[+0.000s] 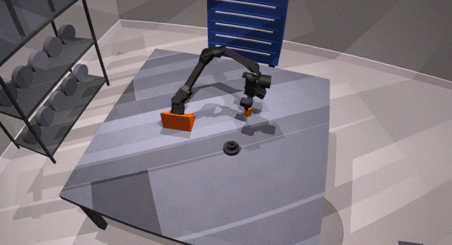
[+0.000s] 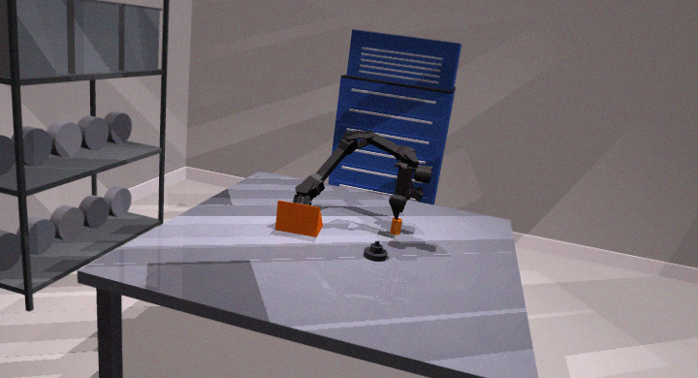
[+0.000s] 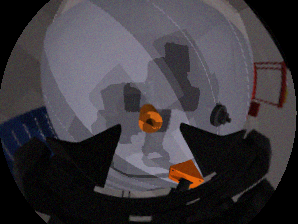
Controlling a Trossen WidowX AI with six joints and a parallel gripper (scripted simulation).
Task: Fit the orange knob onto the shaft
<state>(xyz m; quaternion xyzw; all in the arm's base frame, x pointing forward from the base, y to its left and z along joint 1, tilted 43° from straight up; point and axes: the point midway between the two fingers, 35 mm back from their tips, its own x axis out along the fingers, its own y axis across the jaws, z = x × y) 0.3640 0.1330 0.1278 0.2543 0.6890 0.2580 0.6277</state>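
Note:
The orange knob (image 1: 248, 112) (image 2: 396, 227) (image 3: 144, 112) stands upright on the table, its hole facing up in the wrist view. The round dark pedestal (image 1: 228, 150) (image 2: 375, 255) (image 3: 217, 116) sits nearer the top and exterior views, with its shaft (image 1: 231, 142) (image 2: 376, 242) (image 3: 228, 120) pointing up and bare. The shaft's flat side cannot be made out. My gripper (image 1: 247, 108) (image 2: 396, 215) (image 3: 152, 127) is open and empty, pointing down above the knob. In the wrist view the knob shows between the two spread fingertips. In the top and exterior views one finger hides the other.
An orange wedge-shaped block (image 1: 177, 122) (image 2: 298, 219) (image 3: 186, 170) stands at the arm's base, left of the knob in the top and exterior views. The table (image 1: 240, 192) (image 2: 391, 297) carries these things. A blue cabinet (image 1: 247, 18) (image 2: 391, 107) and a shelf rack (image 1: 91, 37) (image 2: 164, 107) stand beyond the table.

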